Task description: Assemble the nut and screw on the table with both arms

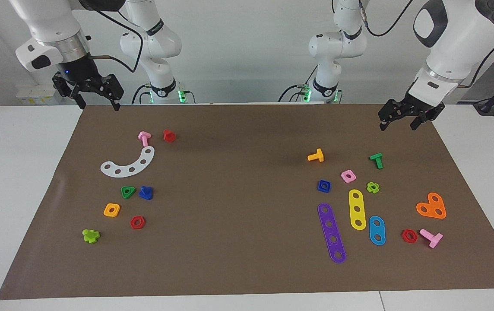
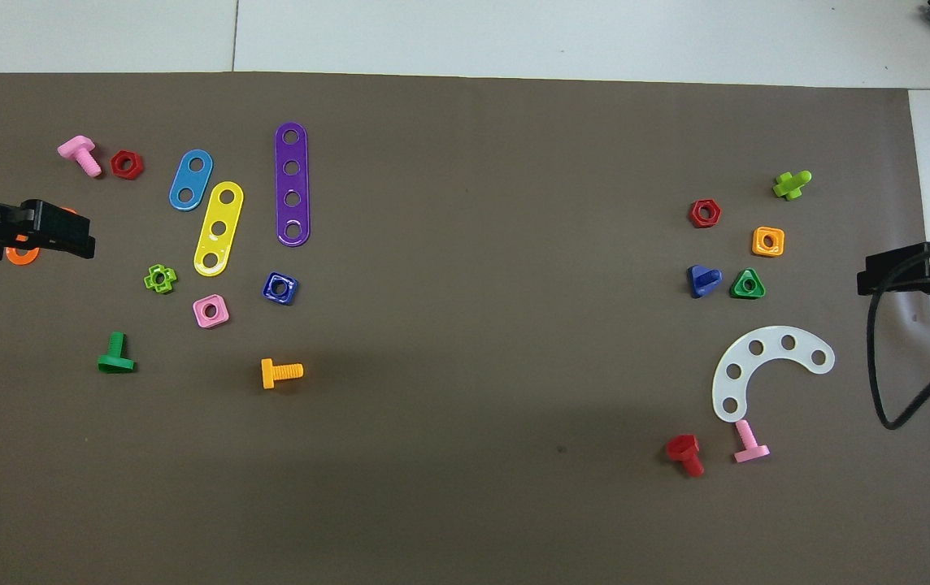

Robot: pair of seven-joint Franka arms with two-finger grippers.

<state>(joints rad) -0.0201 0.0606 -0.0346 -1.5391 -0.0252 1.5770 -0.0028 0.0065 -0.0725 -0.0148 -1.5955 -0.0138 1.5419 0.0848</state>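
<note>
The dark-blue square nut [image 1: 324,185] [image 2: 280,288] lies flat on the brown mat [image 1: 238,181] toward the left arm's end, beside a pink square nut [image 1: 348,176]. The dark-blue screw [image 1: 145,192] [image 2: 703,280] lies toward the right arm's end, beside a green triangular nut [image 1: 128,191]. My left gripper [image 1: 399,125] [image 2: 75,237] is open and empty, raised over the mat's edge at its own end. My right gripper [image 1: 99,103] [image 2: 880,276] is open and empty, raised over the mat's edge at its own end. Both are far from the nut and the screw.
Near the nut lie purple [image 1: 332,233], yellow [image 1: 357,209] and blue [image 1: 377,230] strips, an orange bolt [image 1: 316,156], a dark-green bolt [image 1: 376,160] and an orange heart plate [image 1: 432,206]. Near the screw lie a white curved plate [image 1: 128,163], an orange nut [image 1: 112,210] and a red nut [image 1: 137,222].
</note>
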